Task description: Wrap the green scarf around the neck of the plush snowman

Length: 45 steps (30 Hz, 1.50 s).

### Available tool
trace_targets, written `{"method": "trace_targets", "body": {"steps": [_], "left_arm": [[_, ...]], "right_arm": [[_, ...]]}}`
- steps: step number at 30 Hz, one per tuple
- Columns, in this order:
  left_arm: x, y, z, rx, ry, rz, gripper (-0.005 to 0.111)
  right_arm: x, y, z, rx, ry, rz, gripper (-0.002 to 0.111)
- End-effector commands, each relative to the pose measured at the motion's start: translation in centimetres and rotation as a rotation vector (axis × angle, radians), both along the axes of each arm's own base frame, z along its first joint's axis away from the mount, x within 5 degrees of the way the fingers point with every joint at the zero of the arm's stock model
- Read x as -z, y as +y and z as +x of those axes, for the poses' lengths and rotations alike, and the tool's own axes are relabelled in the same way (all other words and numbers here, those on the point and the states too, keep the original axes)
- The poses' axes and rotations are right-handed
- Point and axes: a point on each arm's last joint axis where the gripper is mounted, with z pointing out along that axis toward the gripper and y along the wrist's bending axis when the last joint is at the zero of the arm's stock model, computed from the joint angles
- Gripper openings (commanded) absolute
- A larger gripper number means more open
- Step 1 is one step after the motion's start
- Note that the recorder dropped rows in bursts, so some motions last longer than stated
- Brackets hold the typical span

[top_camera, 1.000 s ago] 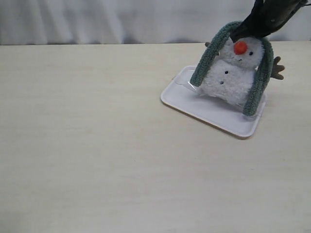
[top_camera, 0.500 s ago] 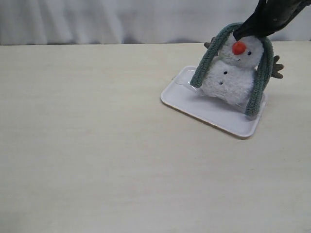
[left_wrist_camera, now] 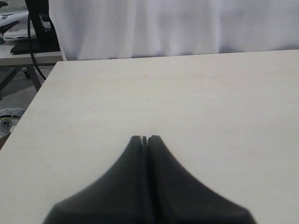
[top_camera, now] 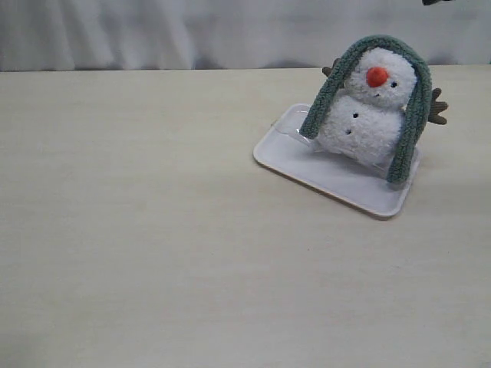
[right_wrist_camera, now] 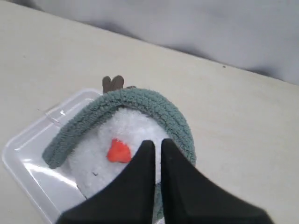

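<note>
Both closed and empty, the right gripper (right_wrist_camera: 157, 144) and left gripper (left_wrist_camera: 145, 138) should open, slide the green scarf (top_camera: 326, 96) off the plush snowman's (top_camera: 364, 126) head, then cross its ends at the neck.

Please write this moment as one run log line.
snowman: on tray | scarf: draped over its head, not around neck | left gripper: shut, empty | right gripper: shut, empty, above snowman

grey-green scarf (top_camera: 330, 84), white snowman (top_camera: 360, 126), white tray (top_camera: 307, 165)
</note>
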Motion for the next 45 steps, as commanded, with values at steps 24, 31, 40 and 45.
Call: {"method": "trace_targets", "body": {"steps": [24, 31, 40, 45], "left_arm": [[-6.0, 0.6, -0.5, -0.026, -0.662, -0.574, 0.000], [-11.1, -1.4, 1.3, 0.176, -0.579, -0.426, 0.000], [-12.7, -5.6, 12.6, 0.647, -0.286, -0.378, 0.000], [-10.0, -6.9, 19.3, 0.676, -0.123, -0.290, 0.000]], "right_arm": [[-0.7, 0.3, -12.3, -0.072, -0.184, 0.243, 0.004], [-0.4, 0.5, -12.3, -0.076, -0.157, 0.255, 0.004], [0.0, 0.5, -11.9, -0.080, -0.139, 0.245, 0.004], [1.6, 0.7, -10.0, -0.071, -0.107, 0.239, 0.004]]}}
